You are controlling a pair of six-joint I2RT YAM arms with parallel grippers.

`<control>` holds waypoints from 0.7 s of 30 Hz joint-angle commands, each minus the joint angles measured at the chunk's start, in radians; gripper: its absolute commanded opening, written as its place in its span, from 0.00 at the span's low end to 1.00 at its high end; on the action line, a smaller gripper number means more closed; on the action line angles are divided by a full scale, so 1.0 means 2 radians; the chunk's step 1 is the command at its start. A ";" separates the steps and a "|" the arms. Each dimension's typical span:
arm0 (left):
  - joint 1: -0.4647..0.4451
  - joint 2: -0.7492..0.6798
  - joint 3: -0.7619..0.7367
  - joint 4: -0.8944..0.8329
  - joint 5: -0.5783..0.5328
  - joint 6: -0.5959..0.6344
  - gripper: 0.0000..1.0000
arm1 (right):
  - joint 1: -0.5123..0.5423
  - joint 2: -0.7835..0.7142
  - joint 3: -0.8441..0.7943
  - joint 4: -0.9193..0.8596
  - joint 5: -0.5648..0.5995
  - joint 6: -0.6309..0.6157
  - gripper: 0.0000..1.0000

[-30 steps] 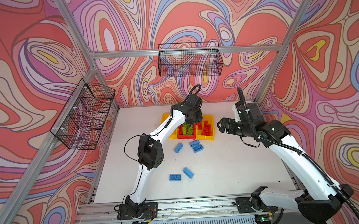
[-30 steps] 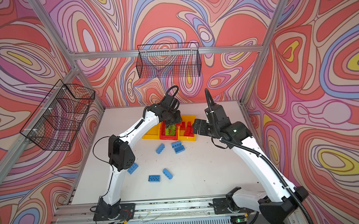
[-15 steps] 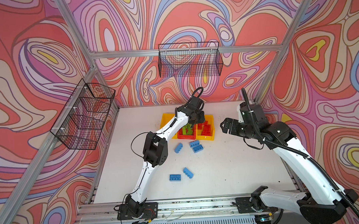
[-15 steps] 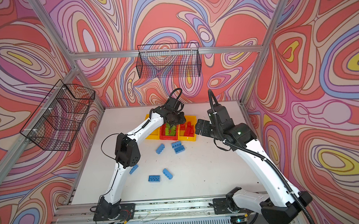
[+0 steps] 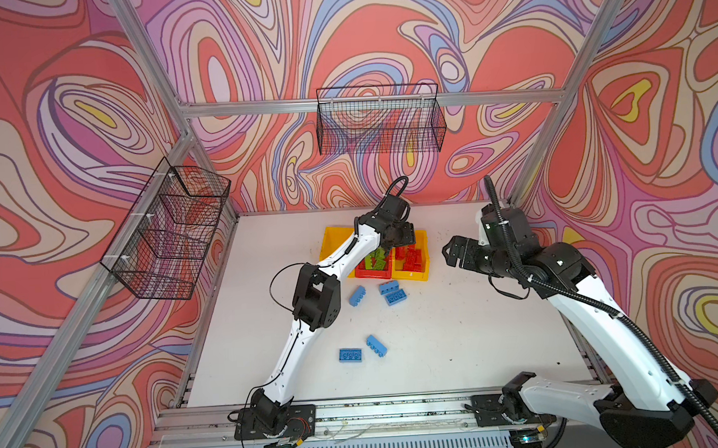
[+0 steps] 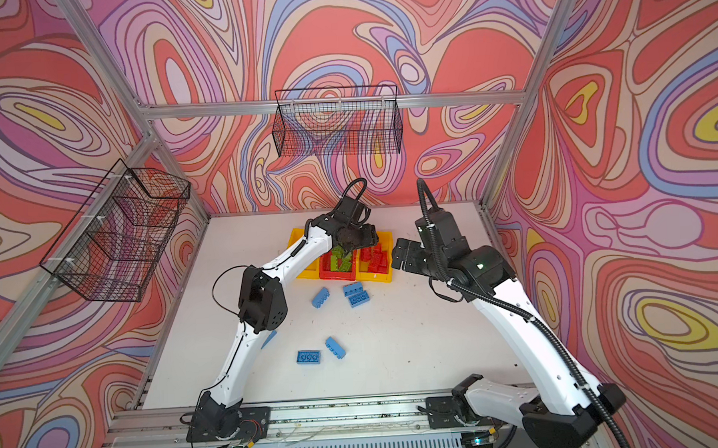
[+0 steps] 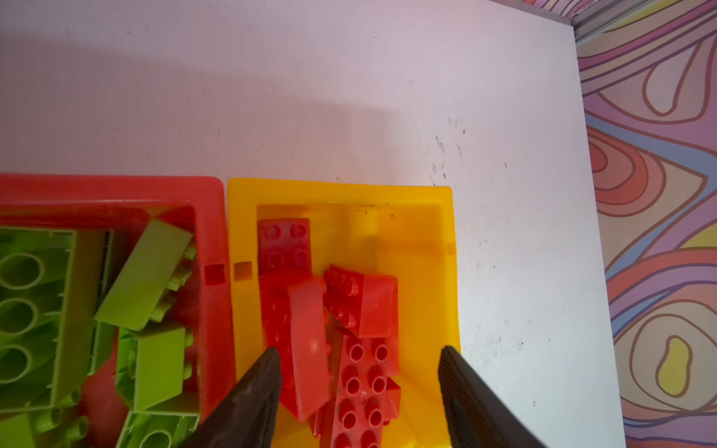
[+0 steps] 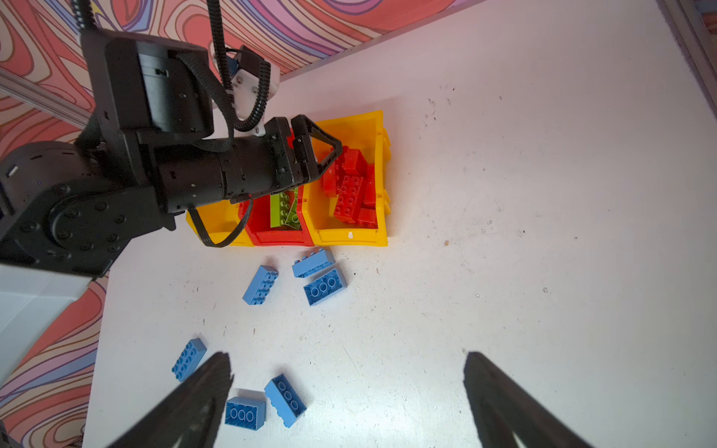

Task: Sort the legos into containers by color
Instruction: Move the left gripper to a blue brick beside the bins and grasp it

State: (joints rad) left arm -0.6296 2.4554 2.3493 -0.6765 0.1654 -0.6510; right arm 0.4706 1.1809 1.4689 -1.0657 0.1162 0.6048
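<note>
Left fingers (image 7: 252,399) apart over red legos (image 7: 361,380) in yellow bin (image 7: 341,191), seemingly empty; right fingers (image 8: 194,399) wide, empty.

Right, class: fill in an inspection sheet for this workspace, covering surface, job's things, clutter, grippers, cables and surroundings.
Surface: white table, scuffed, with small dark specks.
Job's things: three joined bins; one yellow bin holds red bricks, the red bin holds green bricks, the other yellow bin shows no bricks where visible; six blue bricks lie loose on the table.
Clutter: nothing seen.
Grippers: left gripper over the red bricks, fingers apart, gripping nothing; right gripper raised over the table, fingers wide apart, empty.
Cables: black cable loops at the left arm's wrist and elbow; ribbed black conduit along the right arm.
Surroundings: swirl-patterned walls, aluminium frame, two black wire baskets on the walls.
</note>
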 commanded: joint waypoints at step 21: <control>0.008 -0.304 -0.347 -0.018 -0.124 0.071 0.71 | -0.001 0.037 -0.004 0.027 -0.046 -0.027 0.98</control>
State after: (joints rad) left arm -0.6266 1.8954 1.7737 -0.6685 0.0029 -0.5777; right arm 0.4706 1.2366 1.4666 -1.0348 0.0639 0.5724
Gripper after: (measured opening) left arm 0.715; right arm 0.981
